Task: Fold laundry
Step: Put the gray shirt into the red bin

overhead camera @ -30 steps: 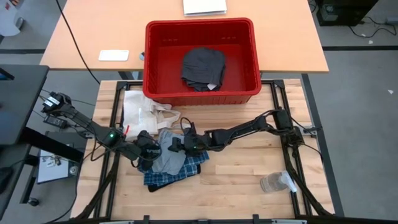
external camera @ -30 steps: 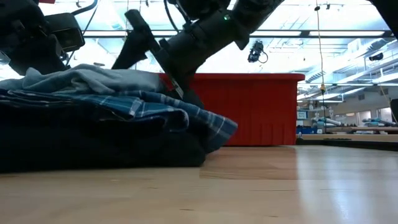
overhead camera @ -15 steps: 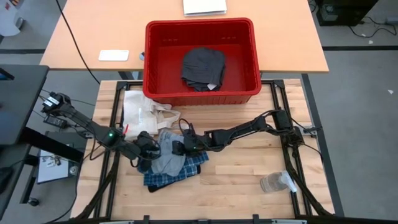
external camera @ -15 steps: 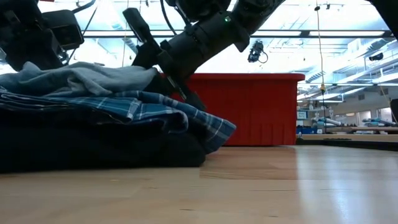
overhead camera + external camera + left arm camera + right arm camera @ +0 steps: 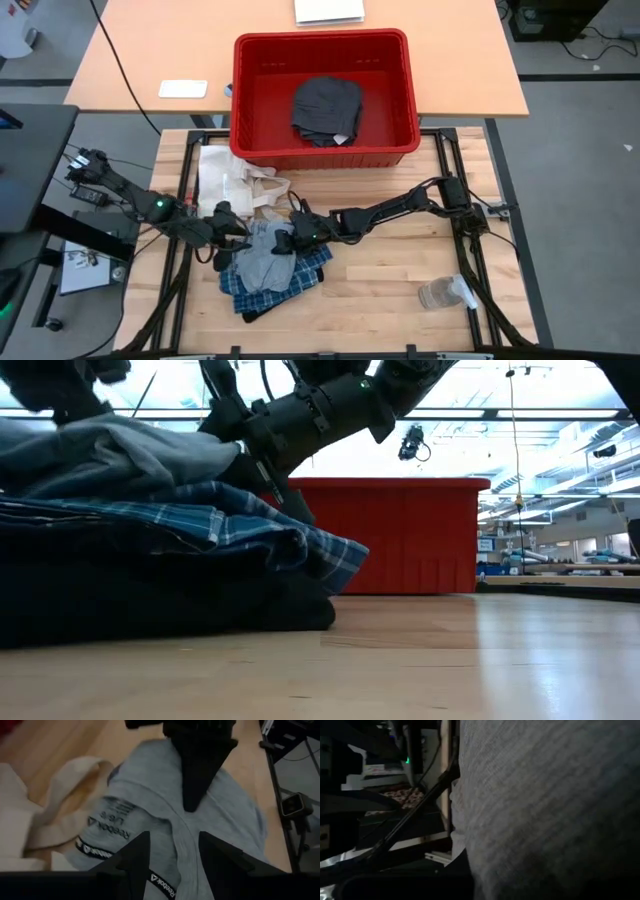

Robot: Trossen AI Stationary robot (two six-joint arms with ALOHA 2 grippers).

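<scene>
High view: we see the laundry heaped on the tabletop (image 5: 400,300) in front of the red bin (image 5: 410,90), the grey garment (image 5: 262,262) lying on the plaid shirt (image 5: 290,282). Our left pincer (image 5: 232,222) and right pincer (image 5: 285,240) are apart at the grey piece's left and right sides.

Low view: the pile (image 5: 150,550) sags in soft layers, so we judge it light, limp and best taken by hems or corners.

Left wrist view: our left fingers (image 5: 135,857) are open over a grey fold; the right pincer (image 5: 192,790) is pressed together on the same cloth.

Right wrist view: grey knit (image 5: 555,805) fills the right part.
</scene>
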